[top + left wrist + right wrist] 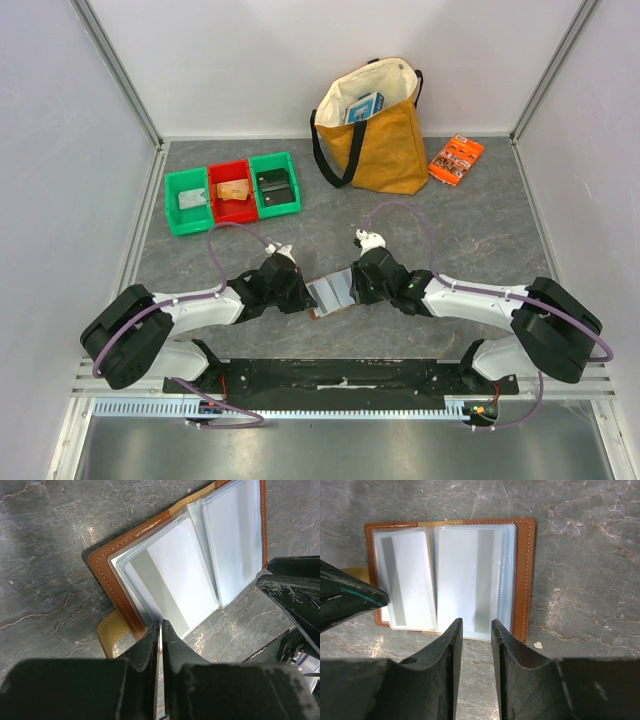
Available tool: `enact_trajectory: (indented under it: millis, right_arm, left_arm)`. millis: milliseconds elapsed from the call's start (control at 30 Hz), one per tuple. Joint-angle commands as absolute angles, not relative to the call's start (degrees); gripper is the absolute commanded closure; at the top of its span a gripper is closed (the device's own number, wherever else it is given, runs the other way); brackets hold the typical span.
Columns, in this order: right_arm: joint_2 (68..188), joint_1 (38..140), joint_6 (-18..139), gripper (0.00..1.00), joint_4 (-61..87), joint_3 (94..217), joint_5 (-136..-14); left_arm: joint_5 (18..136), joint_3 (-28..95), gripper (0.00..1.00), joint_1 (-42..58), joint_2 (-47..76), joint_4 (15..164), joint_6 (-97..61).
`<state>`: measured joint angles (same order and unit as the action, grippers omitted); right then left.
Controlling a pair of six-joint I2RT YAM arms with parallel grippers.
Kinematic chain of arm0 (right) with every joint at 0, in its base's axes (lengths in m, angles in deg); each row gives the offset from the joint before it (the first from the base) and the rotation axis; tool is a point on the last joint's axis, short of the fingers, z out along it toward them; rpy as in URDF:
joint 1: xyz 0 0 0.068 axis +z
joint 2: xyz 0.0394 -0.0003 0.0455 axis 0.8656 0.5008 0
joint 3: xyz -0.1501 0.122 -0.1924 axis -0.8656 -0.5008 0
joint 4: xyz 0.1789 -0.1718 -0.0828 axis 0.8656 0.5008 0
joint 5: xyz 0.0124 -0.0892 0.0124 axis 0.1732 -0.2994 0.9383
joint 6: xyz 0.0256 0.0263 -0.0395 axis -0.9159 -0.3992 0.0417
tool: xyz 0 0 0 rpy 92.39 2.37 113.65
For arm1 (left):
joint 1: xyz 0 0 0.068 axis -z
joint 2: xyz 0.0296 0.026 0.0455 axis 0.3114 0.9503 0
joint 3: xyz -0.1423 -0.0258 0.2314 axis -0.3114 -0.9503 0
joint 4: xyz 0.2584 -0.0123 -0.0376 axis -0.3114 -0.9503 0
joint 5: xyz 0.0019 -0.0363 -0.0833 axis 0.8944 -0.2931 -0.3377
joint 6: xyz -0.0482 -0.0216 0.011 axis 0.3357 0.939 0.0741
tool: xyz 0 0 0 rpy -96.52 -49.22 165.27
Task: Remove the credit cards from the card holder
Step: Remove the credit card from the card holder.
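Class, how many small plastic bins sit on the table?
3, side by side at far left: left green bin, red bin in the middle, right green bin. None appears hidden.

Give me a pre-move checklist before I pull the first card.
1. Card holder lying open on the table: ok.
2. Cards out of the clear sleeves: not ok, every card in view sits inside one.
3. Left gripper shut at the holder's near edge: ok; whether it pins a sleeve, cannot tell.
4. Right gripper open, facing a card's near edge: ok.
5. Card gripped between the right jaws: not ok, nothing is held yet.
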<state>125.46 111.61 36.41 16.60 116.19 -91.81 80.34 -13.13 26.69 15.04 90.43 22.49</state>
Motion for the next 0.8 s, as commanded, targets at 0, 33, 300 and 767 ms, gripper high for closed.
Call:
enact_trajectory:
  millis: [0,33,300,767]
  right_arm:
    - [126.94,112.07,35.36,0.65,17.27,116.9,-94.32]
    - [127.29,112.07,35.35,0.65,17.44,116.9,-94.41]
    - [128.96,112.33,35.53,0.69,17.27,116.99,-94.5]
    - [129.23,112.86,35.79,0.85,15.51,117.16,-92.39]
  left_arm:
    - [79.77,-13.73,0.91,27.21,14.82,91.18,23.83]
    - [79.77,-13.73,0.91,27.12,14.82,91.18,23.83]
    - [79.68,-13.64,0.91,27.21,14.82,91.18,23.83]
    - [79.68,-13.56,0.91,27.38,15.17,91.27,23.74]
